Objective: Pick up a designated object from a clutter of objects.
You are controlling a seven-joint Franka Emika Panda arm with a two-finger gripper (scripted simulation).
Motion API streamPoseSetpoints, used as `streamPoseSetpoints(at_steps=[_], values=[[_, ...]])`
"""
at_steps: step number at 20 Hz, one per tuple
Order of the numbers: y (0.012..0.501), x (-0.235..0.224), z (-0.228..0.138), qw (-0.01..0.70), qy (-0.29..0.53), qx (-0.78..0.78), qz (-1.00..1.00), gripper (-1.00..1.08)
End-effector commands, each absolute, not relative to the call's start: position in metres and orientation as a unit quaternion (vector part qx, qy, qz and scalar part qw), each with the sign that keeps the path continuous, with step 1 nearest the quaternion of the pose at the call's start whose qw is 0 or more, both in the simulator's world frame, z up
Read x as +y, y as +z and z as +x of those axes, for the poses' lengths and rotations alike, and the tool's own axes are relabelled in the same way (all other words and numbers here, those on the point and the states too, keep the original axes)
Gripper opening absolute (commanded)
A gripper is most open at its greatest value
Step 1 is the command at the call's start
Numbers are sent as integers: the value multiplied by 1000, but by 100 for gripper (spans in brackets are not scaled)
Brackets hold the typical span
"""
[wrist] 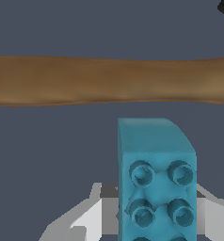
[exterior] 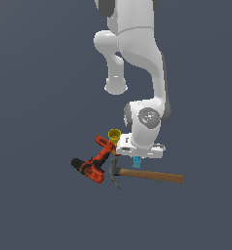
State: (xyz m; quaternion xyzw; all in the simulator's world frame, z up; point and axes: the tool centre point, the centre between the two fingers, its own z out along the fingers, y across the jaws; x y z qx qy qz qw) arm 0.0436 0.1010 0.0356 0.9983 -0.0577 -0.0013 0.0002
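The designated object, a small cyan brick [wrist: 156, 155] with studs on one face, fills the near part of the wrist view. My gripper [wrist: 157, 190] is around it, and a grey finger [wrist: 107, 207] meets each of its sides, so the gripper looks shut on it. In the exterior view the brick [exterior: 136, 162] shows just under the white hand, with the gripper [exterior: 137, 157] low over the clutter of objects. Just beyond the brick lies the hammer's wooden handle [wrist: 109, 80].
The claw hammer [exterior: 147, 175] lies in front of the brick with its head [exterior: 114, 173] next to the red-orange and black drill [exterior: 94, 163]. A small yellow cup [exterior: 114, 135] stands behind the drill, close to the hand.
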Motion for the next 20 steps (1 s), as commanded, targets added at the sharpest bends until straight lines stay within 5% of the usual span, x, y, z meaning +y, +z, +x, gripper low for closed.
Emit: streamPoseSetpoints(at_steps=[1,20], values=[[48,101,47,0,0,-58,998,-100],[226,93,88,0,0,-58,998,-100]])
